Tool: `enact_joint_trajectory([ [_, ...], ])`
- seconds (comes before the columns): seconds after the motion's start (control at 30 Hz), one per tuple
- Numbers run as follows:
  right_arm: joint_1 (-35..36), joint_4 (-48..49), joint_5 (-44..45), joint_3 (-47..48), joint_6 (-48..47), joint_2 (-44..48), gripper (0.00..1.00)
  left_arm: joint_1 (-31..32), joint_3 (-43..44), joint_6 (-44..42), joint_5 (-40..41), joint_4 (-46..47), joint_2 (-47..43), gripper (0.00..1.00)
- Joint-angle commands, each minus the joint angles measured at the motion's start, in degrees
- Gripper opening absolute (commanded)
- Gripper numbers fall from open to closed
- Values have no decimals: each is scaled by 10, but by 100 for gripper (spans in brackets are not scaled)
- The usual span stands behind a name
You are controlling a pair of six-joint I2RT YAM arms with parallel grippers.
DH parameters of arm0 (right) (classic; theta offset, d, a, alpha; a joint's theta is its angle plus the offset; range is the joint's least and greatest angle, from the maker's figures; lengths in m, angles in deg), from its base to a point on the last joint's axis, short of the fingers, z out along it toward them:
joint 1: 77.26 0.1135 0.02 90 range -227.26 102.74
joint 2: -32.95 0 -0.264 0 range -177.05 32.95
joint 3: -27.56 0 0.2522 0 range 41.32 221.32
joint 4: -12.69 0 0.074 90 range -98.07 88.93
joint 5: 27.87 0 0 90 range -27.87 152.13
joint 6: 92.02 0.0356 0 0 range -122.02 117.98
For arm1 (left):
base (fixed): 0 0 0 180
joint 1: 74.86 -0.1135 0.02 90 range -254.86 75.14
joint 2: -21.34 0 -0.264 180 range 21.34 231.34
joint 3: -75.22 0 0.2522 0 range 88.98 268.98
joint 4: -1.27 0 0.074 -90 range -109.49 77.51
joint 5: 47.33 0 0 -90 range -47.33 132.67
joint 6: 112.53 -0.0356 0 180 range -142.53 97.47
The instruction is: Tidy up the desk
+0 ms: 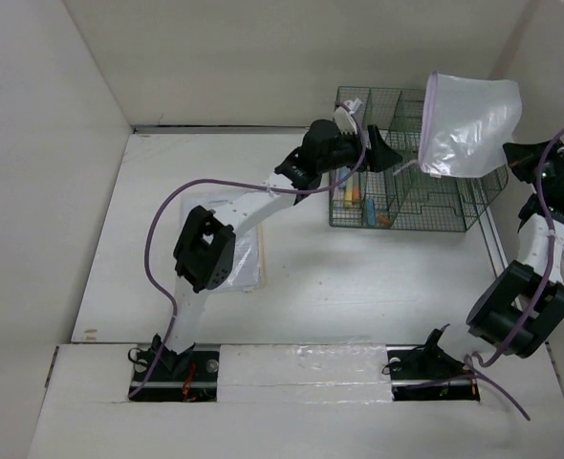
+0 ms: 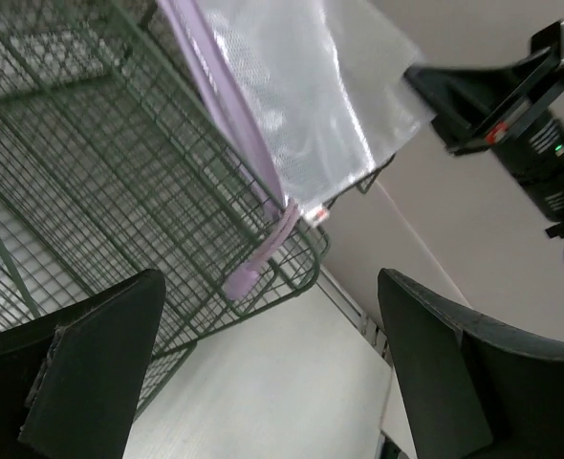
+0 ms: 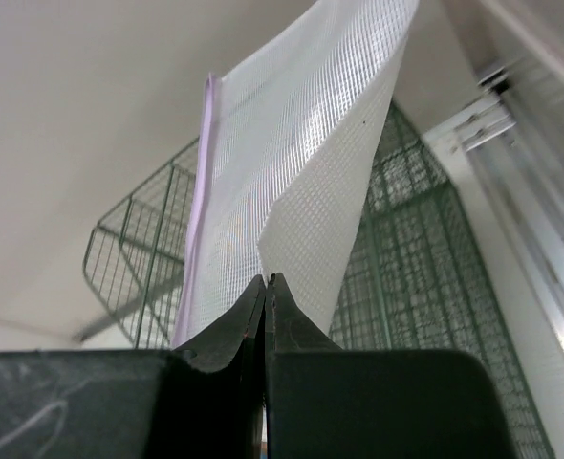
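Your right fingers (image 3: 253,325) are pinched shut on one corner of a translucent white mesh pouch (image 1: 468,120), holding it in the air above the right part of the green wire rack (image 1: 435,206). The rack stands in the far right corner of the surface (image 1: 358,277), the plain white top that spreads under both arms with white panels walling it on the left, far and right sides. Your left fingers (image 2: 100,373) are spread wide with nothing between them. They hover over the rack's left compartments and point at the pouch's lilac zipper edge (image 2: 263,239), near it but not touching. The rack's mesh sits directly below and behind the pouch, so wire is close on that side. A few small coloured things (image 1: 357,198), yellow, blue and orange, lie in the rack's near left compartment, just below your left wrist. A flat stack of pale sheets (image 1: 249,263) lies toward the surface's left side, partly under your left arm's elbow.
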Motion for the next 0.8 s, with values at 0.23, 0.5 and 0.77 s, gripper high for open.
enact_joint_trajectory([
  [0.23, -36, -61, -158, -21, -68, 53, 0, 0, 46, -45, 38, -48, -41, 82],
  [0.5, -48, -121, -140, 23, -87, 6, 5, 13, 50, -62, 61, -71, -47, 82],
  [0.77, -43, -171, -55, 31, -115, 59, 93, 18, -10, -70, 90, -44, -105, 82],
])
